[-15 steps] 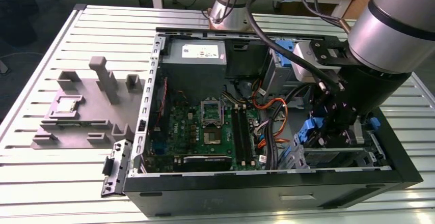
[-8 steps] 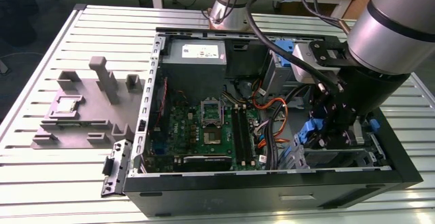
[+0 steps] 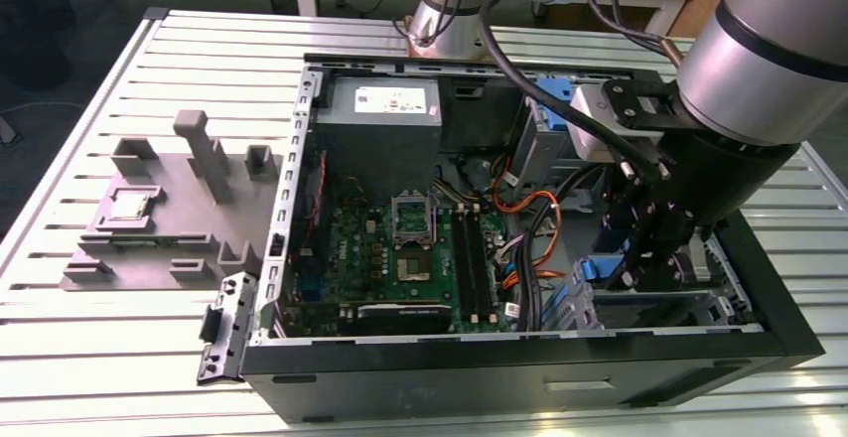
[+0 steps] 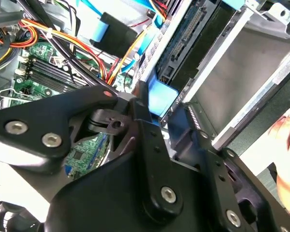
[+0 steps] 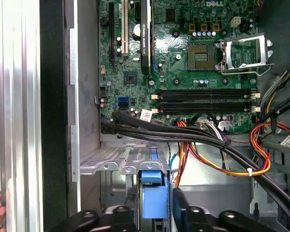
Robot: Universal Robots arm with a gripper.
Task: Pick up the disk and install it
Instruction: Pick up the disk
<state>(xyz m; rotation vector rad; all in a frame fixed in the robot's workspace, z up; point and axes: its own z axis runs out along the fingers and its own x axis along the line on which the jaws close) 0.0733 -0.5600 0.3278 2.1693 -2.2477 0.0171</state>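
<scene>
Gripper (image 5: 155,195) fingers stand part open on either side of the disk (image 5: 154,209), around the blue carrier bracket (image 4: 160,99) that frames it. What shows of the disk in both wrist views is that blue plastic and a dark edge with its connector.

In the exterior view the gripper (image 3: 636,273) sits low inside the open computer case (image 3: 530,382), at the lower right of the frame, and stands part open around the disk at the grey metal drive bay (image 3: 662,308).

I judge the pick-up done and the install step in hand. Whether the disk is fully seated I cannot tell. That step calls for keeping the carrier square to the bay's rails and clear of the orange and black cable bundle (image 5: 217,154) just beside it.

As for writing, a white sticker (image 3: 393,102) lies on the grey power supply (image 3: 377,134) at the upper middle of the frame. The green motherboard (image 5: 183,63) carries white print and a maker's mark. None of it is read off.
</scene>
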